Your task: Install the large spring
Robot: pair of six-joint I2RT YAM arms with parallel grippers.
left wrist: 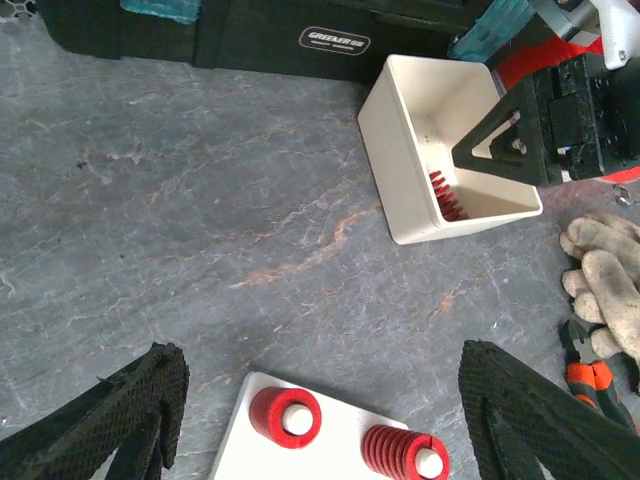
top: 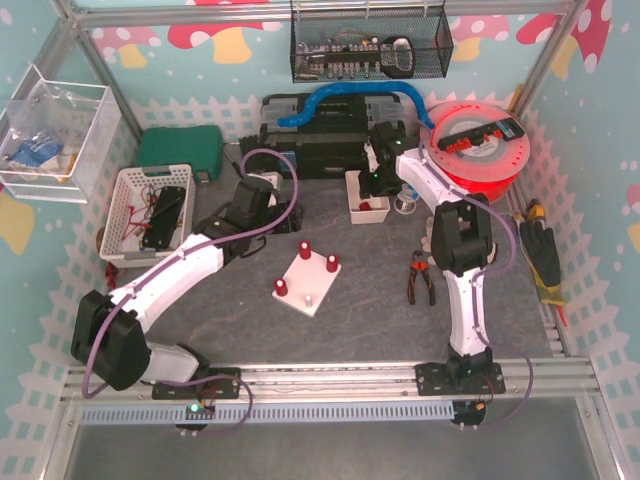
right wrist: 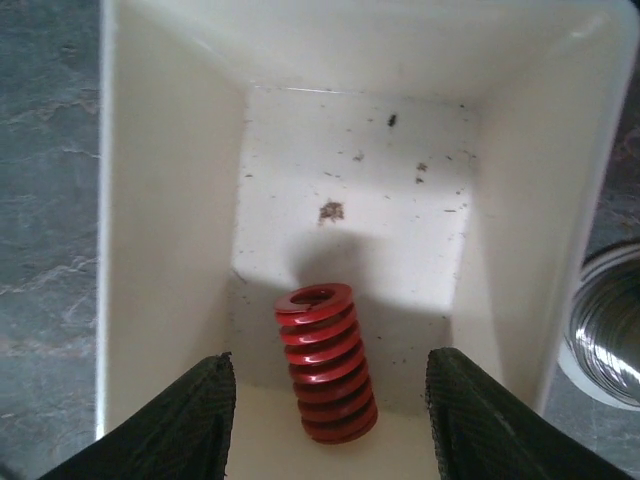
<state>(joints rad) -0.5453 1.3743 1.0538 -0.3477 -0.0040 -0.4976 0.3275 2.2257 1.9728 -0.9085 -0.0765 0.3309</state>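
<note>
A large red spring (right wrist: 325, 365) lies tilted on the floor of a small white bin (right wrist: 170, 200). My right gripper (right wrist: 330, 425) is open above the bin, with one finger on each side of the spring and neither touching it. In the top view the bin (top: 354, 200) sits behind the white base plate (top: 305, 272). The plate carries three red springs on posts and one bare post (top: 309, 298). My left gripper (left wrist: 325, 420) is open and empty, hovering behind and to the left of the plate. The left wrist view also shows the bin (left wrist: 420, 120) and the spring (left wrist: 445, 197).
Pliers (top: 418, 278) lie right of the plate. Gloves (left wrist: 605, 270) lie near the right rail. A red spool (top: 480, 150) and a black tool case (top: 320, 135) stand behind the bin. A white basket (top: 150, 210) is at the left. A shiny round object (right wrist: 605, 330) is beside the bin.
</note>
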